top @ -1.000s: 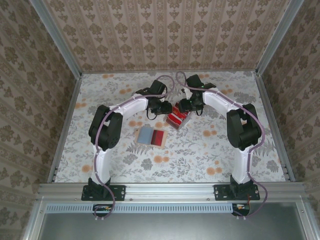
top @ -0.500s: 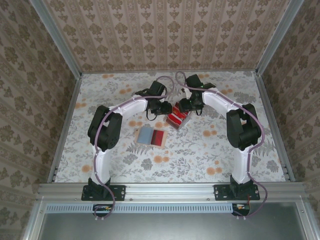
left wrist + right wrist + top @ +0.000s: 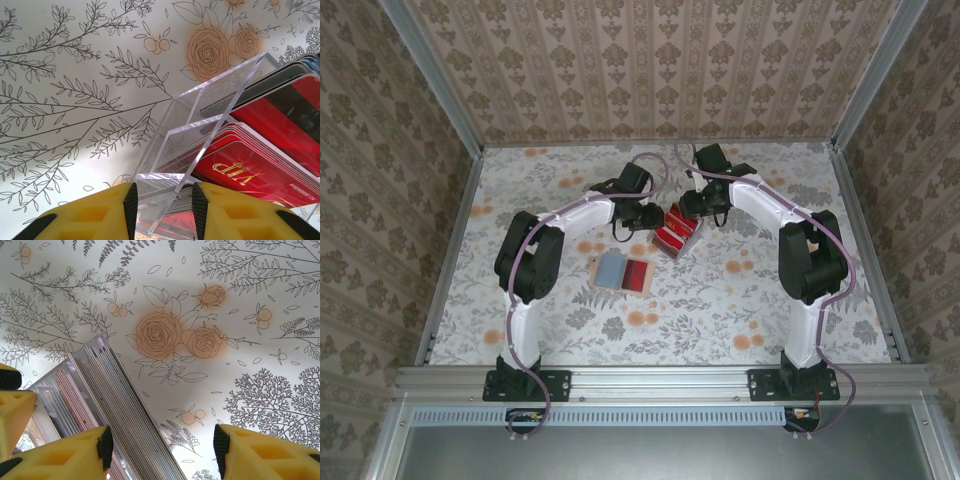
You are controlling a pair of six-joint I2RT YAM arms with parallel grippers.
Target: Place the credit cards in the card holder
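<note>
The credit cards (image 3: 676, 230) are a red stack standing on edge in a clear acrylic stand (image 3: 200, 115) at the table's middle back. The tan card holder (image 3: 623, 272) lies open and flat nearer the bases, a grey-blue card and a red card showing on it. My left gripper (image 3: 648, 215) is at the stand's left side, and its jaws (image 3: 162, 200) are part open around a corner of the clear stand, with red cards (image 3: 260, 150) just to the right. My right gripper (image 3: 162, 442) stands open over the far end of the stack; the card edges (image 3: 125, 405) run beside its left finger.
The table (image 3: 720, 300) has a floral cloth and is walled by patterned panels on three sides. The open holder lies about a hand's width in front of the stand. Both arms arch over the table's middle.
The left gripper has stayed still. The right arm's elbow has shifted a little outward. The cards and holder have not moved.
</note>
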